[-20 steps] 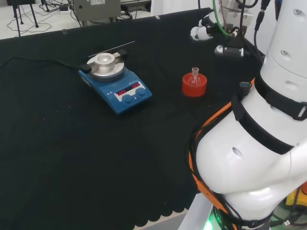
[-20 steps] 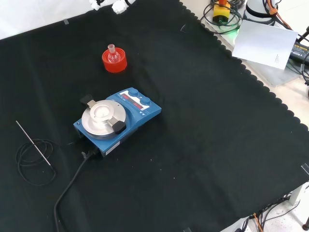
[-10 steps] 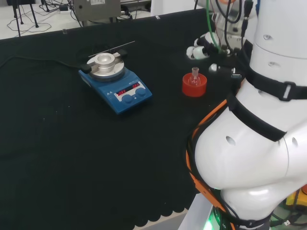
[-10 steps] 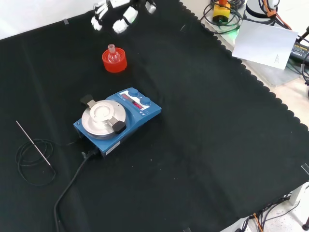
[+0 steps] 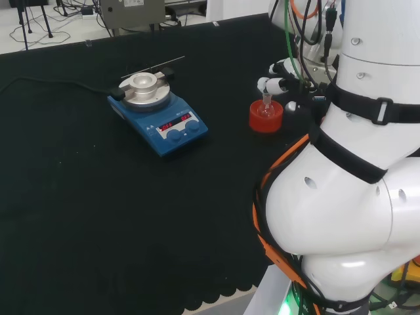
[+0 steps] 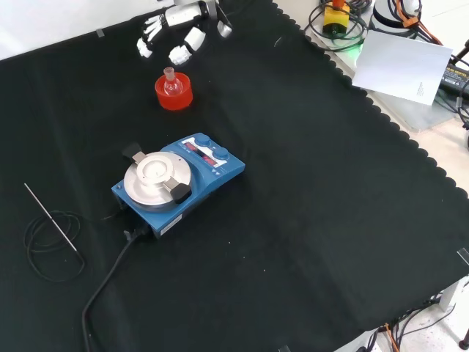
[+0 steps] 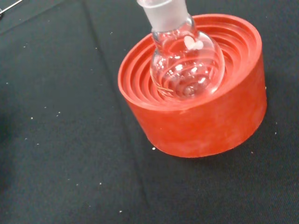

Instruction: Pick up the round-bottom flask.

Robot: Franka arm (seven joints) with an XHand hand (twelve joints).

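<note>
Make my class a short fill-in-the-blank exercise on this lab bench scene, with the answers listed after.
1. The round-bottom flask sits in a ribbed stand coloured ____.
2. The stirrer plate has a body coloured ____.
3. The hand hovers near the flask with its fingers ____.
4. The bench is covered with a cloth coloured ____.

Answers: red; blue; open; black

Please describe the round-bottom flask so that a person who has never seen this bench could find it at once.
On the black cloth, look past the blue hotplate stirrer toward the hand, as the front view shows it. There stands a red ribbed ring, and the round-bottom flask sits upright in it. It is the small clear glass bulb with a short neck.
</note>
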